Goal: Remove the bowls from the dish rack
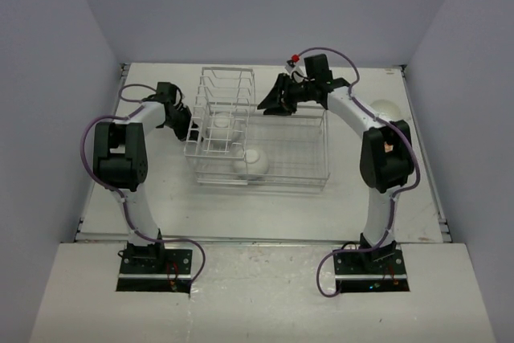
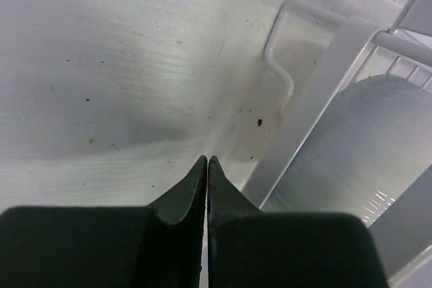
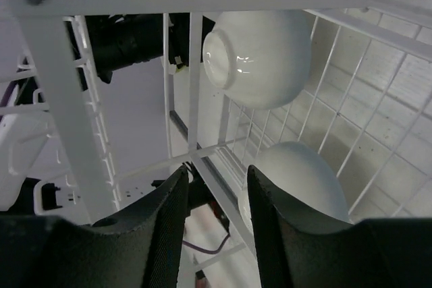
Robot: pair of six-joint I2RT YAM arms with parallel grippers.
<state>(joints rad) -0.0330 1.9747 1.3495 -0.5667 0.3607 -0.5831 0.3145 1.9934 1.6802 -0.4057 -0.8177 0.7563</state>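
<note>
Across the middle of the top view, the dish rack (image 1: pixel 326 146) is set on a white table (image 1: pixel 241 214) closed in by pale lilac walls (image 1: pixel 241 6), its long axis laid left to right, the taller slotted section at upper left. Inside it, a domed bowl (image 1: pixel 255 162) is seen near the lower rim and a tilted bowl (image 1: pixel 221 126) further left. The left gripper (image 2: pixel 207 160) is pressed shut on nothing at the rack's left end; the right gripper (image 3: pixel 216 175) is spread apart at its upper rim.

- Top external: high behind the near edge, looking down over whole table (image 1: pixel 241 214) and dish rack (image 1: pixel 325 144)
- Left wrist: very near table, facing rack's outer left side
- Right wrist: tight against rack wires, looking through; rack shared by all three
</note>
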